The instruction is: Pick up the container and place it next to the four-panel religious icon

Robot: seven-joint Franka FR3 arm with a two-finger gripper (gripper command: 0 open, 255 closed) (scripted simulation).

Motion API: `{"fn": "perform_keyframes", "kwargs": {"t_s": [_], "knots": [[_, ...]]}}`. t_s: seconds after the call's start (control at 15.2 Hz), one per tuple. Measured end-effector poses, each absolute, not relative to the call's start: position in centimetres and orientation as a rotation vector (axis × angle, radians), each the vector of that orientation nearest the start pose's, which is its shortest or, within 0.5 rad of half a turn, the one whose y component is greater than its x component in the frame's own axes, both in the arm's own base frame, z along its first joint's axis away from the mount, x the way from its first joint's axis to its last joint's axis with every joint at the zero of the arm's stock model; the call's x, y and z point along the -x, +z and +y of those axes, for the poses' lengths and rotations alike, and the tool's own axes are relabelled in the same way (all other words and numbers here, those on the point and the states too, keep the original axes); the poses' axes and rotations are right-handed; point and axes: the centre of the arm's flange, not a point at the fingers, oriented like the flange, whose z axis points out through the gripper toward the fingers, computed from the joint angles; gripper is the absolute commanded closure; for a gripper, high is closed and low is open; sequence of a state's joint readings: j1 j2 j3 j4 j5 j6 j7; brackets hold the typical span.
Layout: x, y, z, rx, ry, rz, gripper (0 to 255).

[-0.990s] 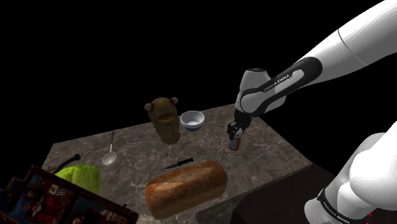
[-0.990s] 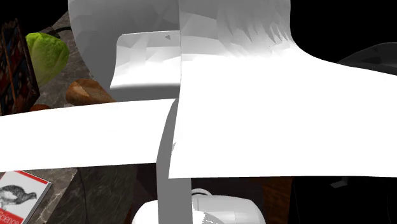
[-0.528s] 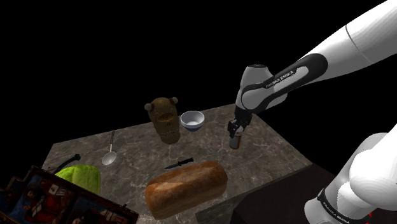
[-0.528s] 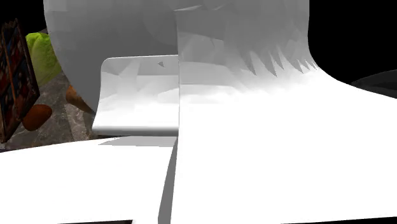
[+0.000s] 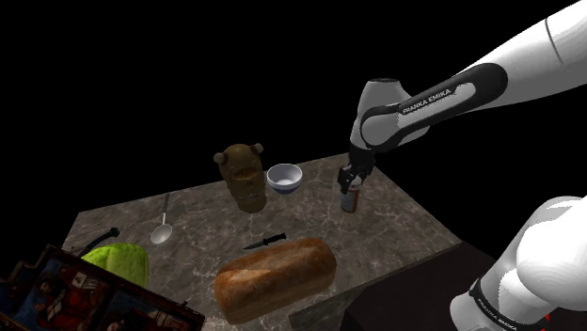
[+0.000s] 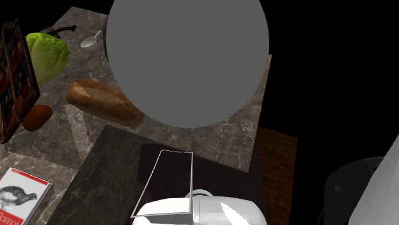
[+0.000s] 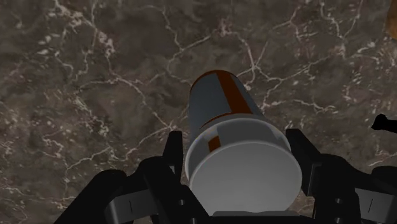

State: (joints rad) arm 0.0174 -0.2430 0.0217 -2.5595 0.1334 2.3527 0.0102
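Note:
A grey cylindrical container (image 7: 222, 108) with an orange-brown stripe sits clasped between my two black fingers (image 7: 172, 159), so the gripper (image 7: 238, 167) is shut on it. In the shoulder view the gripper (image 5: 351, 186) holds the container (image 5: 352, 201) upright over the marble table's right part, near the white bowl (image 5: 284, 177). The four-panel icon (image 5: 85, 296) stands at the table's near left corner and appears again as the icon (image 6: 13, 70) at the second exterior view's left edge. Whether the container touches the table (image 5: 395, 221) I cannot tell.
On the table are a brown bear-shaped jar (image 5: 242, 176), a spoon (image 5: 163, 226), a black knife (image 5: 265, 242), a bread loaf (image 5: 275, 277) and a green lettuce (image 5: 118, 261). A bird-cover book (image 6: 19, 195) lies lower down. A grey arm part (image 6: 185, 57) hides the table's middle.
The gripper with the container has shifted slightly up and toward the shoulder view's right. In the second exterior view the white arm has swung away, uncovering the table.

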Motion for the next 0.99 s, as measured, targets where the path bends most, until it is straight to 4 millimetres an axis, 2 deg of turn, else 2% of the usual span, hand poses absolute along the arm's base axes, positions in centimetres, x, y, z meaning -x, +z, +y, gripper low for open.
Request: {"fn": "perform_keyframes", "kwargs": {"t_s": [0.99], "knots": [[-43.3,43.3,1.8,3.048,-0.052,0.097,255]]}}
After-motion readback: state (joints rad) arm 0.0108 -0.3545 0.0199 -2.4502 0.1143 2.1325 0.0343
